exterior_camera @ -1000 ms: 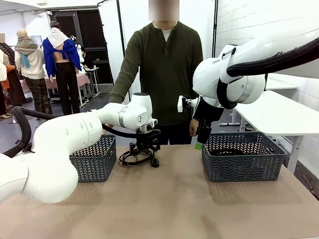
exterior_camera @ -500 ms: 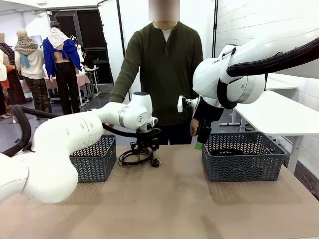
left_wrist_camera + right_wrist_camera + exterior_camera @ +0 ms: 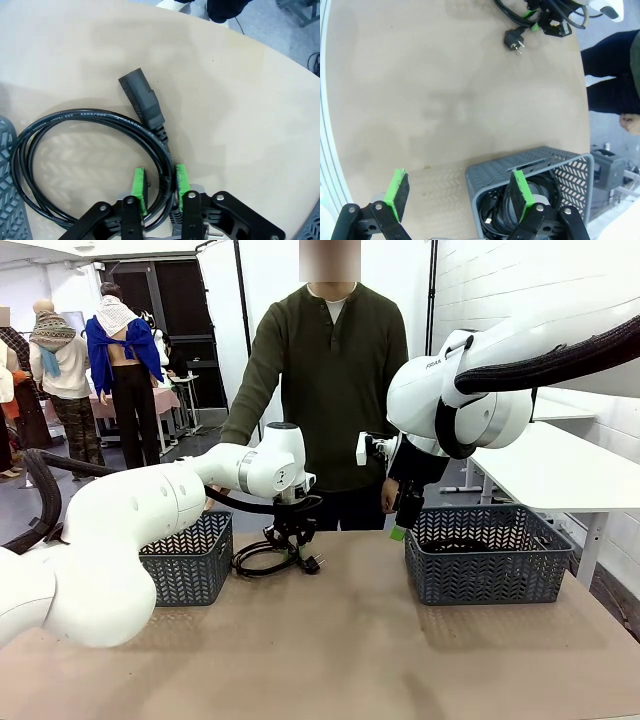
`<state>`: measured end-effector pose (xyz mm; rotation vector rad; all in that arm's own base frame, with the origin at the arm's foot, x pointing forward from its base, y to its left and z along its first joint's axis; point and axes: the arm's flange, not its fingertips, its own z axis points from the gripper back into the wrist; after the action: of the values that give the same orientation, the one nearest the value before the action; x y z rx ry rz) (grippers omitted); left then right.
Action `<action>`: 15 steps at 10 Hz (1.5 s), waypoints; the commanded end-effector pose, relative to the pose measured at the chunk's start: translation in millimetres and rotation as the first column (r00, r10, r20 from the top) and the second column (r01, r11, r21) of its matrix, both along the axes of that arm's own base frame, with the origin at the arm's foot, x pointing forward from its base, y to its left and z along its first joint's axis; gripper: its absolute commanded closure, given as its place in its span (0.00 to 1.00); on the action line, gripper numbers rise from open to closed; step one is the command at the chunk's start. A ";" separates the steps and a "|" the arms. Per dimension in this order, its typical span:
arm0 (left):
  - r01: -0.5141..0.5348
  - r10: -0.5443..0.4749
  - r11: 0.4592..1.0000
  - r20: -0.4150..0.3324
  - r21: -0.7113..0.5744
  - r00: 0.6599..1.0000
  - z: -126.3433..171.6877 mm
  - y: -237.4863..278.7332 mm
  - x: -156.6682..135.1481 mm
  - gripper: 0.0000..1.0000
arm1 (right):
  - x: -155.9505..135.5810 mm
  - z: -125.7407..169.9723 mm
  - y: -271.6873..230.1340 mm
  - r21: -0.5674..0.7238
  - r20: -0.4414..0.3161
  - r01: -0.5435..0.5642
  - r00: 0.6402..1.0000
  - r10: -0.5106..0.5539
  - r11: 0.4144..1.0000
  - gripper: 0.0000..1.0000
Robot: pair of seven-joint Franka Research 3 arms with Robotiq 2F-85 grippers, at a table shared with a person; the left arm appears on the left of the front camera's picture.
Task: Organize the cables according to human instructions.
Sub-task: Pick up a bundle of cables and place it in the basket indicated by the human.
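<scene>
Front view is showing the table [image 3: 340,640] carrying two grey baskets: the left basket [image 3: 187,558] beside the coiled cable [image 3: 262,558], the right basket [image 3: 487,552] holding more cables [image 3: 507,207]; the human [image 3: 330,390] is standing behind the table; the left gripper [image 3: 159,186] is pinching the coil's strands between its narrow green pads [image 3: 139,184], loops running partly under the fingers; white print along the cord is too small to read; the right gripper [image 3: 457,197] is hanging wide open above the right basket, touching nothing.
</scene>
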<state>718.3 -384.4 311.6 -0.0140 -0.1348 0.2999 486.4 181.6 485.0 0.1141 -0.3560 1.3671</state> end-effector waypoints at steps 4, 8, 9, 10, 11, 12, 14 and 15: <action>0.002 -0.004 0.999 -0.031 -0.050 1.000 -0.8 -28.4 49.1 1.00 | 0.1 0.0 0.2 -0.008 0.003 0.007 1.000 -0.007 1.000 0.00; 0.053 -0.054 0.998 -0.016 -0.028 0.998 33.1 -32.7 33.5 1.00 | 0.1 0.0 0.2 -0.008 0.003 0.007 1.000 -0.007 1.000 0.00; 0.106 -0.106 0.994 -0.003 -0.018 0.994 47.7 -36.6 27.1 1.00 | 0.1 0.0 0.2 -0.008 0.003 0.007 1.000 -0.007 1.000 0.00; 0.129 -0.129 0.992 -0.008 -0.009 0.992 58.8 -38.0 21.7 1.00 | 0.1 0.0 0.2 -0.008 0.003 0.007 1.000 -0.007 1.000 0.00; 0.149 -0.149 0.989 -0.018 -0.012 0.989 72.1 -39.0 18.0 1.00 | 0.1 0.0 0.2 -0.008 0.003 0.007 1.000 -0.007 1.000 0.00; 0.178 -0.178 0.984 -0.032 -0.013 0.984 83.3 -40.5 12.1 1.00 | 0.1 0.0 0.2 -0.008 0.003 0.007 1.000 -0.007 1.000 0.00; 0.267 -0.268 0.963 -0.069 -0.033 0.961 114.1 -43.7 -0.5 1.00 | 0.1 0.0 0.2 -0.008 0.003 0.007 1.000 -0.007 1.000 0.00; 0.314 -0.316 0.949 -0.064 -0.032 0.947 129.2 -45.8 -8.3 1.00 | 0.1 0.0 0.2 -0.008 0.003 0.007 1.000 -0.007 1.000 0.00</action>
<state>680.0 -408.2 418.8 -0.0459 -0.0894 0.0406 486.4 181.6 485.0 0.1140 -0.3560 1.3670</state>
